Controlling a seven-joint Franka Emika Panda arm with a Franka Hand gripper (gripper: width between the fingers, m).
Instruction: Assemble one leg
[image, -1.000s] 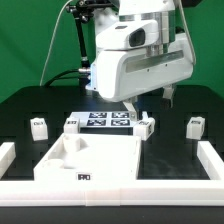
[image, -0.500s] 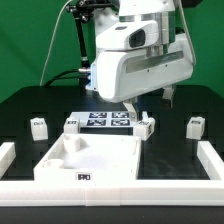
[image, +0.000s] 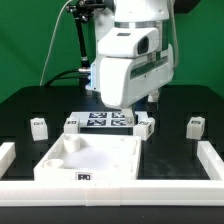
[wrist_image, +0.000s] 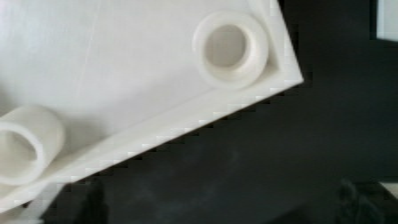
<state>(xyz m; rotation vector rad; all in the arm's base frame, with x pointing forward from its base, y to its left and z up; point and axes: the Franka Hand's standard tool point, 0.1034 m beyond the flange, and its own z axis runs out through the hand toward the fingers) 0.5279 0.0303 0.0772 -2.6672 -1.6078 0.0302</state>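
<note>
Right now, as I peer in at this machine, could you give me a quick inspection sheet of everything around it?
Surface: black table with a low white rim.
Job's things: four small white tagged legs, standing apart; large white panel with round sockets, lying flat.
Clutter: nothing seen beyond the marker board.
Jaws: hidden behind the arm's white housing; open or shut cannot be told.
Cables: black cable hanging by the arm.
Surroundings: green backdrop.
</note>
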